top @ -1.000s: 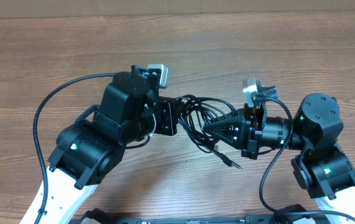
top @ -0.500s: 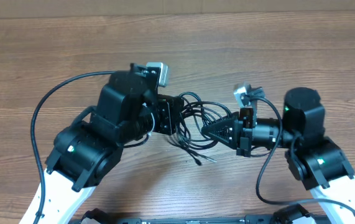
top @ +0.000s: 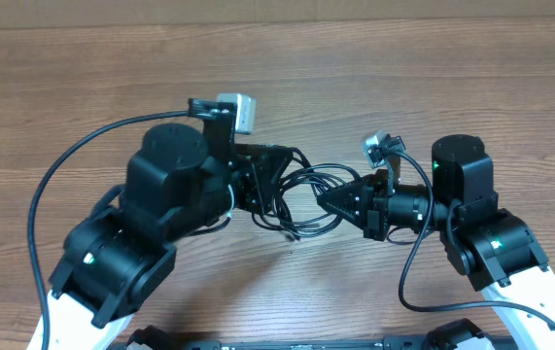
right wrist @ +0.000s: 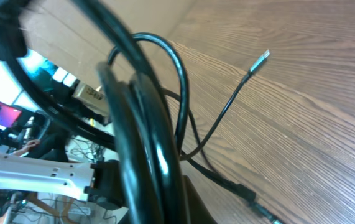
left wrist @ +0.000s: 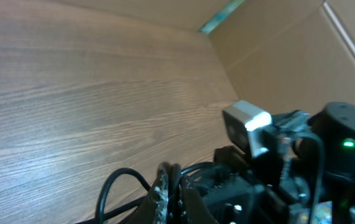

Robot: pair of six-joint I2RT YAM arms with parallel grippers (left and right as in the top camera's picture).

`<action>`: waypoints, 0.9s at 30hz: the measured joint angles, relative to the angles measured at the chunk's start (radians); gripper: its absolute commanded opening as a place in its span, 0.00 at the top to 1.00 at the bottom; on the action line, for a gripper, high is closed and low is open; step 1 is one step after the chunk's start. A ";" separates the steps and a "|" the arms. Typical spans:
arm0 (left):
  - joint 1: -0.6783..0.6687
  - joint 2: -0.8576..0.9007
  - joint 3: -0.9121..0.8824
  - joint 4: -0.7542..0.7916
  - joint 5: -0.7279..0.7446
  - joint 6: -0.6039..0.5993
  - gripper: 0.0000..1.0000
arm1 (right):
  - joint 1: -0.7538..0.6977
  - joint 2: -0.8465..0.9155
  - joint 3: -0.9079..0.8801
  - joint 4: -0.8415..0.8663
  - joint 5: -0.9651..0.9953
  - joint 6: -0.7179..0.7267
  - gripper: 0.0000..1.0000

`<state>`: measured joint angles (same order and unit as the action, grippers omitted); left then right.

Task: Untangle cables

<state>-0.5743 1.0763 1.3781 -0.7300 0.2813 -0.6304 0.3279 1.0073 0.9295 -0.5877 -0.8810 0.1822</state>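
Cables (top: pixel 306 187) are bunched into one black tangle near the middle of the wooden table (top: pixel 471 87), strung between the two grippers. At 9 o'clock of the tangle, the left gripper (top: pixel 285 181) has its jaws closed tight on the cables. From 3 o'clock, the right gripper (top: pixel 324 198) is clamped down on them too. A few loops droop toward 6 o'clock. The right wrist view is mostly fat black cord right against the lens, plus one loose end (right wrist: pixel 261 59) with a silvery tip poking toward 2 o'clock over the wood grain. Can't tell if the bundle touches the table.
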 measured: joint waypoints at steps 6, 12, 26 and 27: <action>0.042 -0.097 -0.001 0.041 -0.001 -0.007 0.96 | 0.000 0.017 0.000 -0.064 0.085 -0.014 0.96; 0.094 -0.155 -0.001 0.008 -0.028 0.050 0.75 | 0.000 0.019 0.000 -0.067 0.105 -0.019 0.96; 0.105 -0.160 -0.001 -0.186 -0.068 0.107 0.26 | 0.000 0.019 0.000 0.092 0.020 0.010 0.96; 0.105 -0.160 -0.001 -0.187 -0.056 0.106 0.25 | 0.000 0.019 0.000 0.114 0.007 0.021 0.96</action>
<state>-0.4694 0.9165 1.3773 -0.9169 0.2249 -0.5240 0.3275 1.0260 0.9298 -0.4740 -0.8738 0.2028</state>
